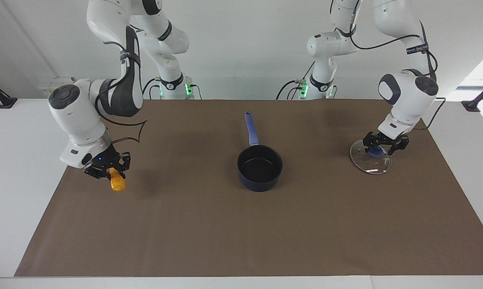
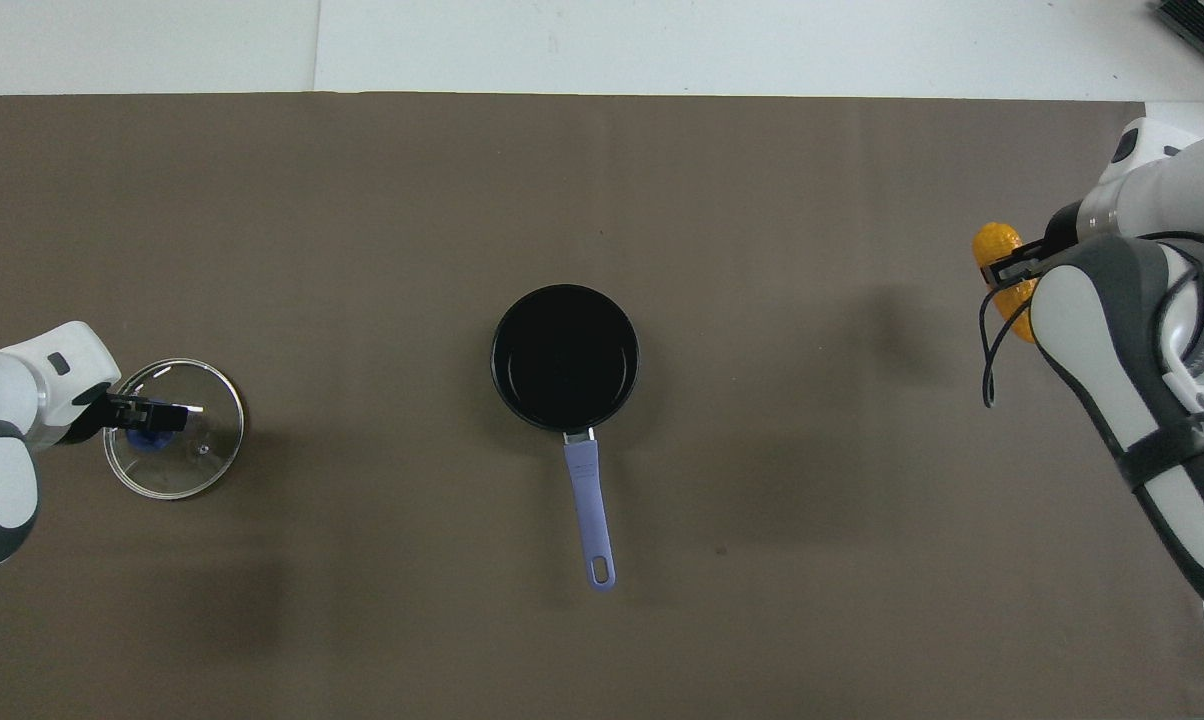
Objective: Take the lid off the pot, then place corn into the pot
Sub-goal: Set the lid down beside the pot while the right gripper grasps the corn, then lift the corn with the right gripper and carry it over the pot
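The pot (image 1: 260,167) stands open at the middle of the brown mat (image 1: 241,224) on the bench (image 1: 21,132), and its black inside is bare. Its long blue handle (image 1: 250,127) points to 12 o'clock in the facing view, toward the robots.

The right hand (image 1: 110,170) is in the air over the mat at the right arm's end of the bench, at 9 o'clock from the pot in the facing view. Its fingers are clamped on the corn (image 1: 116,181), which hangs from them above the mat, roughly level.

The lid (image 1: 370,159) lies on the mat at the left arm's end of the bench, at 3 o'clock from the pot in the facing view and well apart from it. The left hand (image 1: 384,142) is directly over the blue knob (image 1: 375,151) of the lid, with its fingers spread apart on both sides of the knob, so they do not grip it. In the overhead view the lid (image 2: 174,429) is at 9 o'clock from the pot (image 2: 565,356) and the corn (image 2: 1002,265) at 3 o'clock.
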Motion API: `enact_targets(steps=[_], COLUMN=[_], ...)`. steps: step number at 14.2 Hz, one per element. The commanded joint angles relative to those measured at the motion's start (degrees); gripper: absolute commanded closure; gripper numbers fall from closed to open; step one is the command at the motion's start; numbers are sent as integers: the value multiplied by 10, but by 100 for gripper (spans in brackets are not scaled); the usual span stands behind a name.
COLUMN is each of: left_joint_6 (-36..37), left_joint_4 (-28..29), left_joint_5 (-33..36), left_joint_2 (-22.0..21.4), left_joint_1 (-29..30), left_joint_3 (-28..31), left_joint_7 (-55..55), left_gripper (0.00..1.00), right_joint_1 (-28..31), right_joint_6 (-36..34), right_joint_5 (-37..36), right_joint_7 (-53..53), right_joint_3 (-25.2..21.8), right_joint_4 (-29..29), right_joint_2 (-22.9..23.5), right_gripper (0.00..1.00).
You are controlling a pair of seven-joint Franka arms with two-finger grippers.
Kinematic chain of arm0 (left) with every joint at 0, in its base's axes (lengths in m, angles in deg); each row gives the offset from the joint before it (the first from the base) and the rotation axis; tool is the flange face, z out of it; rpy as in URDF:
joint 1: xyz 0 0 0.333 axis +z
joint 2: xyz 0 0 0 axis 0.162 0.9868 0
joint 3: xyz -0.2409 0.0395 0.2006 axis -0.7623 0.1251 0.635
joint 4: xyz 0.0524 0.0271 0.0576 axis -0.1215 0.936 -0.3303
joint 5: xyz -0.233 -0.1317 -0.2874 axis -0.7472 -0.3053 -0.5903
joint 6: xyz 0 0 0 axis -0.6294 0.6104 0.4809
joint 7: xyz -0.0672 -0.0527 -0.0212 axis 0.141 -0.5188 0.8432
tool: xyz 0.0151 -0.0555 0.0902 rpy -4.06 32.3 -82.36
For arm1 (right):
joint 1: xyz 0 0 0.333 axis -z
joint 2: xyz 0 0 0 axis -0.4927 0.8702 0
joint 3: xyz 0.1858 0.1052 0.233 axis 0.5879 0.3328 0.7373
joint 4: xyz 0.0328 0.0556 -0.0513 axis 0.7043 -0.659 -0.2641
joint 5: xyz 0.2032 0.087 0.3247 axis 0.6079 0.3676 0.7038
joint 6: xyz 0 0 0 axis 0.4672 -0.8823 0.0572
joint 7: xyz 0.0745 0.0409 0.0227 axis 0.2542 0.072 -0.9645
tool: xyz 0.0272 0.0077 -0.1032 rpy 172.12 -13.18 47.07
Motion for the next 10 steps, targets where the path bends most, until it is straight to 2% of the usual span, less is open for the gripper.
enact_targets(steps=[1, 6, 10], left_joint_6=[58, 163, 260], left_joint_4=[-67, -183, -261], left_joint_5=[-5, 2, 3], left_joint_2=[8, 16, 15], left_joint_1=[-5, -45, -62], left_joint_3=[-9, -8, -9], left_joint_7=[-48, -110, -158], left_gripper=[0, 0, 0], right_joint_1=[-31, -155, -183], right_joint_6=[-55, -80, -80], right_joint_5=[-1, 8, 44], right_joint_7=[108, 350, 451], right_joint_3=[2, 2, 52], right_joint_4=[37, 48, 47], right_joint_2=[-5, -14, -23], right_gripper=[100, 100, 100])
